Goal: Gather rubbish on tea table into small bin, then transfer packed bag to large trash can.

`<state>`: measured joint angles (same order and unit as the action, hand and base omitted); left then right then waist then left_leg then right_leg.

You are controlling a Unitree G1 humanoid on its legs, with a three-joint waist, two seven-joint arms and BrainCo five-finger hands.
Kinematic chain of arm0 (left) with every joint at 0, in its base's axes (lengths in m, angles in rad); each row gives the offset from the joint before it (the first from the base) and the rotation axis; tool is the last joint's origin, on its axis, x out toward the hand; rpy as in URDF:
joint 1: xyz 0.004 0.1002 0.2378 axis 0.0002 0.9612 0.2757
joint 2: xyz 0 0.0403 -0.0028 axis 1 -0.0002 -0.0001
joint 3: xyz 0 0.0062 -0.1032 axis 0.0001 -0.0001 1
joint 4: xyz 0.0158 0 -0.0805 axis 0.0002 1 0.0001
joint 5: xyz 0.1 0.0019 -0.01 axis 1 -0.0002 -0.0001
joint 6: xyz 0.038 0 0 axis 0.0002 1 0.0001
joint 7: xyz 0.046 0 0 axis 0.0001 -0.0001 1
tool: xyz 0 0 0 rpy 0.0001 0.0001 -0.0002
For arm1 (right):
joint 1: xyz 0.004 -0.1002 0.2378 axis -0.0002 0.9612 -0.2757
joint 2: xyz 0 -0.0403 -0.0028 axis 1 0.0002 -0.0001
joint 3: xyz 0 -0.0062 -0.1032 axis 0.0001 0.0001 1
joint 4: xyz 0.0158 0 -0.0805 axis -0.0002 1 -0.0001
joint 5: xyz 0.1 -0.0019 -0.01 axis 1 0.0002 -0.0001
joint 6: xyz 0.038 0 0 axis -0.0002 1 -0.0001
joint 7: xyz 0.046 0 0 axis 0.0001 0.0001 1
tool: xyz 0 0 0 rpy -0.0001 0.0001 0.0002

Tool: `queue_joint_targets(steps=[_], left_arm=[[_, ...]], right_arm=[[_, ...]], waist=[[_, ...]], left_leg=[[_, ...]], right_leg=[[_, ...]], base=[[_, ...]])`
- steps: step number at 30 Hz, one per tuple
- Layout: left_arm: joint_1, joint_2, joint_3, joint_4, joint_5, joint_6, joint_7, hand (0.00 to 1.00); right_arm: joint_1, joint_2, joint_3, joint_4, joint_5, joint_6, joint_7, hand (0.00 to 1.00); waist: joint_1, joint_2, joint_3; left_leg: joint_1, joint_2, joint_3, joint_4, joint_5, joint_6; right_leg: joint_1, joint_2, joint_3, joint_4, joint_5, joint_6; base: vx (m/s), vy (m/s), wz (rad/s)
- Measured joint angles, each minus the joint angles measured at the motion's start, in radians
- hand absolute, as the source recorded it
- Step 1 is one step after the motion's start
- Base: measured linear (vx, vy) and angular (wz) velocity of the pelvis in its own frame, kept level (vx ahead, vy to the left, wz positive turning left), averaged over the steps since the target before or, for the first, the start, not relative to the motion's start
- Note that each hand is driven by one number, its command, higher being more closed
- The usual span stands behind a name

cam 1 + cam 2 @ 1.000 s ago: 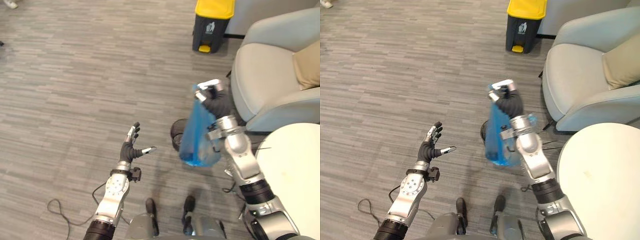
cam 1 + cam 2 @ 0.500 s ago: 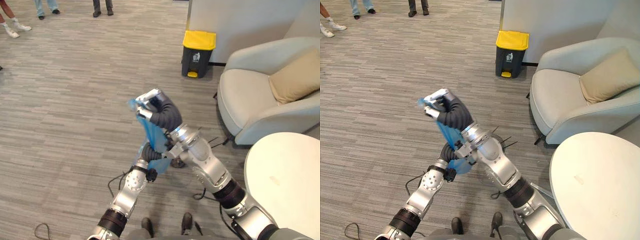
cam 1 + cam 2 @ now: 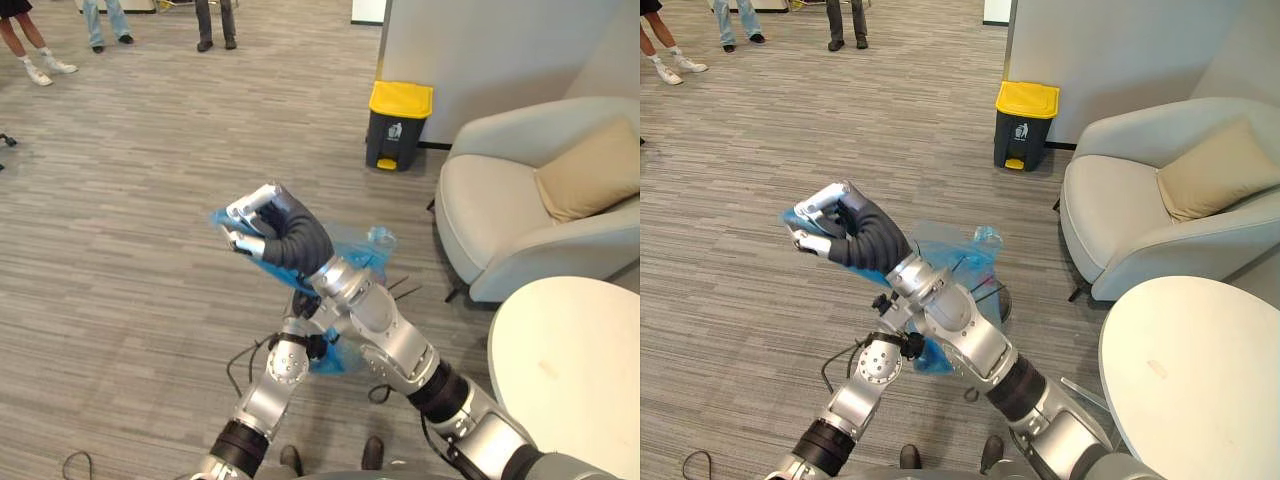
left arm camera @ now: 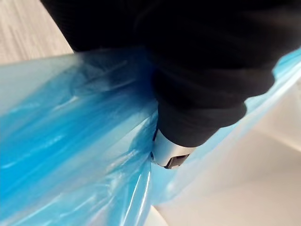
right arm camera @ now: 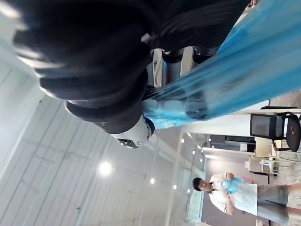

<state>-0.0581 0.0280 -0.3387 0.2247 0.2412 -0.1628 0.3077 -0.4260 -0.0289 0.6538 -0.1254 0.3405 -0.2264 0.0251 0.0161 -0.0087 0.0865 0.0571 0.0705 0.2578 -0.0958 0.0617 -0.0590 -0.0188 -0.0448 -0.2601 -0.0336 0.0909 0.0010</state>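
Above the grey floor, left of centre, the right hand is raised, its fingers curled tight round the neck of the blue bag, a grip seen close up in its wrist view. The bag trails back under that arm. The left wrist view puts the left hand against the plastic, but I cannot tell how its fingers are set. Further right, well apart, stands the yellow-lidded trash can.

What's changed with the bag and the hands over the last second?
The right hand, clenched on the blue bag throughout, swung it across toward the robot's left. The left hand, open and apart before, came in against the bag. The yellow-lidded bin stayed put.
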Motion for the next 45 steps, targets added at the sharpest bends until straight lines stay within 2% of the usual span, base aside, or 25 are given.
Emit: queue_joint_targets(steps=[1, 4, 6, 7, 9, 12, 14, 17, 19, 23, 28, 29, 30, 32, 34, 35, 37, 38, 39, 40, 41, 42, 43, 45], left_arm=[[0.012, -0.003, 0.003, -0.002, -0.008, 0.0, 0.0, 1.0], [0.07, -0.01, 0.06, -0.004, -0.039, 0.0, -0.003, 1.0], [0.122, -0.013, 0.142, -0.011, -0.071, 0.0, -0.007, 1.0], [0.132, -0.01, 0.16, -0.011, -0.078, 0.0, -0.011, 1.0], [0.181, 0.007, 0.231, -0.011, -0.116, 0.0, -0.026, 1.0], [0.232, 0.028, 0.302, -0.013, -0.146, 0.0, -0.048, 1.0], [0.281, 0.062, 0.342, -0.012, -0.162, 0.0, -0.078, 1.0], [0.309, 0.137, 0.355, 0.043, -0.169, 0.0, -0.129, 1.0], [0.327, 0.157, 0.39, 0.127, -0.17, -0.001, -0.176, 1.0], [0.37, 0.162, 0.421, 0.217, -0.169, -0.001, -0.223, 1.0], [0.371, 0.161, 0.435, 0.276, -0.168, 0.0, -0.243, 1.0], [0.371, 0.161, 0.436, 0.276, -0.168, 0.001, -0.243, 1.0], [0.371, 0.158, 0.438, 0.277, -0.168, 0.001, -0.243, 1.0], [0.367, 0.15, 0.444, 0.278, -0.168, 0.001, -0.242, 1.0], [0.37, 0.138, 0.479, 0.287, -0.169, 0.001, -0.24, 1.0], [0.375, 0.137, 0.491, 0.289, -0.169, 0.002, -0.239, 1.0], [0.398, 0.136, 0.498, 0.277, -0.169, 0.002, -0.238, 1.0], [0.413, 0.137, 0.497, 0.275, -0.169, 0.003, -0.238, 1.0], [0.429, 0.135, 0.49, 0.274, -0.17, 0.011, -0.236, 1.0], [0.43, 0.139, 0.476, 0.272, -0.17, 0.016, -0.235, 1.0], [0.424, 0.151, 0.461, 0.261, -0.171, 0.025, -0.227, 1.0], [0.419, 0.157, 0.458, 0.247, -0.171, 0.026, -0.216, 1.0], [0.41, 0.159, 0.459, 0.241, -0.172, 0.026, -0.211, 1.0], [0.387, 0.164, 0.457, 0.242, -0.184, 0.026, -0.21, 1.0]], right_arm=[[0.029, -0.003, -0.004, 0.0, -0.001, 0.0, 0.0, 0.0], [0.178, -0.063, -0.081, -0.01, -0.104, 0.0, -0.001, 0.0], [0.335, -0.136, -0.22, -0.052, -0.226, -0.001, -0.006, 0.0], [0.366, -0.153, -0.256, -0.062, -0.246, -0.002, -0.007, 0.0], [0.504, -0.22, -0.43, -0.084, -0.333, -0.004, -0.03, 0.0], [0.609, -0.266, -0.581, -0.076, -0.416, -0.006, -0.058, 0.0], [0.672, -0.311, -0.677, 0.009, -0.454, -0.012, -0.065, 0.0], [0.721, -0.326, -0.737, 0.205, -0.469, -0.003, -0.057, 0.0], [0.742, -0.331, -0.75, 0.38, -0.476, 0.018, -0.039, 0.0], [0.758, -0.314, -0.761, 0.545, -0.542, 0.037, -0.04, 0.0], [0.765, -0.269, -0.771, 0.635, -0.59, 0.04, -0.059, 0.0], [0.763, -0.265, -0.771, 0.639, -0.589, 0.04, -0.071, 0.0], [0.758, -0.265, -0.773, 0.641, -0.589, 0.04, -0.082, 0.0], [0.735, -0.265, -0.775, 0.654, -0.589, 0.042, -0.097, 0.0], [0.713, -0.248, -0.771, 0.659, -0.589, 0.047, -0.102, 0.0], [0.708, -0.24, -0.764, 0.659, -0.589, 0.048, -0.109, 0.0], [0.703, -0.218, -0.754, 0.657, -0.589, 0.055, -0.109, 0.0], [0.701, -0.206, -0.752, 0.654, -0.589, 0.059, -0.109, 0.0], [0.696, -0.196, -0.743, 0.645, -0.589, 0.061, -0.111, 0.0], [0.695, -0.195, -0.723, 0.641, -0.589, 0.063, -0.112, 0.0], [0.693, -0.181, -0.705, 0.639, -0.588, 0.073, -0.112, 0.0], [0.692, -0.164, -0.7, 0.638, -0.588, 0.079, -0.112, 0.0], [0.689, -0.158, -0.692, 0.638, -0.587, 0.079, -0.113, 0.0], [0.671, -0.156, -0.693, 0.637, -0.586, 0.079, -0.115, 0.0]], waist=[[0.0, 0.0, 0.0], [-0.001, 0.0, 0.0], [-0.001, 0.0, 0.0], [-0.001, 0.0, 0.0], [-0.003, 0.0, 0.0], [-0.007, 0.001, 0.0], [-0.025, 0.001, -0.001], [-0.036, 0.011, -0.008], [-0.05, 0.028, -0.018], [-0.057, 0.042, -0.021], [-0.053, 0.056, -0.002], [-0.053, 0.061, 0.009], [-0.055, 0.056, 0.018], [-0.052, 0.076, 0.028], [-0.014, 0.066, 0.038], [0.0, 0.056, 0.046], [0.0, 0.025, 0.067], [0.0, 0.009, 0.078], [-0.003, -0.007, 0.098], [-0.006, -0.009, 0.11], [-0.011, 0.002, 0.129], [-0.015, -0.009, 0.136], [-0.02, -0.015, 0.141], [-0.036, -0.024, 0.146]], left_leg=[[0.0, 0.0, 0.0, 0.0, 0.0, 0.0], [0.001, 0.0, 0.0, 0.0, 0.0, 0.0], [0.001, 0.0, 0.0, 0.0, 0.0, 0.0], [0.001, 0.0, 0.001, 0.0, 0.0, 0.0], [0.003, 0.0, 0.005, -0.002, -0.001, 0.0], [0.006, 0.0, 0.013, -0.005, -0.004, 0.0], [0.007, 0.001, 0.017, -0.001, -0.007, -0.001], [0.006, 0.0, 0.017, 0.0, -0.008, -0.002], [-0.001, -0.002, 0.017, 0.001, -0.015, -0.003], [-0.022, -0.003, 0.004, 0.008, -0.021, -0.002], [-0.178, -0.005, -0.105, 0.168, -0.076, 0.004], [-0.204, 0.004, -0.07, 0.2, -0.09, 0.017], [-0.228, 0.039, 0.026, 0.23, -0.092, 0.022], [-0.233, 0.089, 0.142, 0.262, -0.092, 0.023], [-0.235, 0.08, 0.129, 0.29, -0.107, 0.036], [-0.243, 0.072, 0.118, 0.326, -0.143, 0.035], [-0.256, 0.056, 0.1, 0.422, -0.216, 0.048], [-0.259, 0.046, 0.093, 0.452, -0.247, 0.05], [-0.257, 0.034, 0.08, 0.507, -0.295, 0.057], [-0.254, 0.033, 0.071, 0.531, -0.315, 0.067], [-0.243, 0.034, 0.048, 0.546, -0.334, 0.072], [-0.238, 0.035, 0.031, 0.547, -0.341, 0.075], [-0.236, 0.035, 0.019, 0.546, -0.348, 0.076], [-0.233, 0.027, 0.003, 0.545, -0.367, 0.071]], right_leg=[[0.001, 0.0, 0.0, -0.001, 0.0, 0.0], [0.003, 0.001, 0.0, -0.003, 0.0, 0.0], [0.004, 0.001, 0.001, -0.004, 0.0, 0.001], [0.004, 0.001, 0.002, -0.004, -0.001, 0.001], [0.004, 0.002, 0.01, -0.005, -0.003, 0.004], [0.003, 0.004, 0.018, -0.009, -0.007, 0.011], [0.004, 0.005, 0.026, -0.013, -0.01, 0.017], [0.003, 0.005, 0.026, -0.014, -0.011, 0.017], [-0.001, 0.003, 0.024, -0.017, -0.012, 0.019], [-0.005, -0.001, 0.008, -0.018, -0.022, 0.02], [-0.043, -0.04, -0.142, 0.051, -0.065, 0.032], [-0.043, -0.049, -0.182, 0.057, -0.066, 0.028], [-0.044, -0.062, -0.232, 0.059, -0.067, 0.03], [-0.037, -0.077, -0.27, 0.082, -0.083, 0.048], [-0.036, -0.101, -0.275, 0.123, -0.108, 0.066], [-0.042, -0.126, -0.282, 0.174, -0.145, 0.081], [-0.068, -0.204, -0.288, 0.342, -0.249, 0.101], [-0.08, -0.237, -0.275, 0.431, -0.273, 0.092], [-0.149, -0.283, -0.181, 0.619, -0.277, 0.049], [-0.219, -0.29, -0.085, 0.751, -0.24, 0.003], [-0.296, -0.27, 0.004, 0.855, -0.263, 0.035], [-0.331, -0.246, 0.024, 0.865, -0.299, 0.055], [-0.358, -0.23, 0.019, 0.835, -0.312, 0.058], [-0.406, -0.213, -0.026, 0.691, -0.304, 0.065]], base=[[0.03, 0.003, 0.01], [0.0, 0.0, 0.0], [0.0, 0.0, 0.0], [0.0, 0.0, 0.0], [0.01, 0.006, -0.06], [0.0, 0.002, -0.09], [0.01, -0.002, -0.08], [0.0, 0.0, 0.0], [0.0, 0.0, 0.0], [0.01, 0.003, 0.13], [0.01, 0.015, 0.82], [0.0, 0.058, 1.07], [0.03, 0.073, 1.15], [0.07, 0.103, 0.92], [0.06, 0.137, 0.34], [0.09, 0.193, 0.34], [0.08, 0.156, 0.37], [0.03, 0.057, 0.18], [0.06, 0.073, 0.14], [0.13, 0.076, 0.29], [0.18, 0.058, 0.36], [0.23, 0.013, 0.41], [0.23, -0.019, 0.41], [0.28, -0.036, 0.43]])
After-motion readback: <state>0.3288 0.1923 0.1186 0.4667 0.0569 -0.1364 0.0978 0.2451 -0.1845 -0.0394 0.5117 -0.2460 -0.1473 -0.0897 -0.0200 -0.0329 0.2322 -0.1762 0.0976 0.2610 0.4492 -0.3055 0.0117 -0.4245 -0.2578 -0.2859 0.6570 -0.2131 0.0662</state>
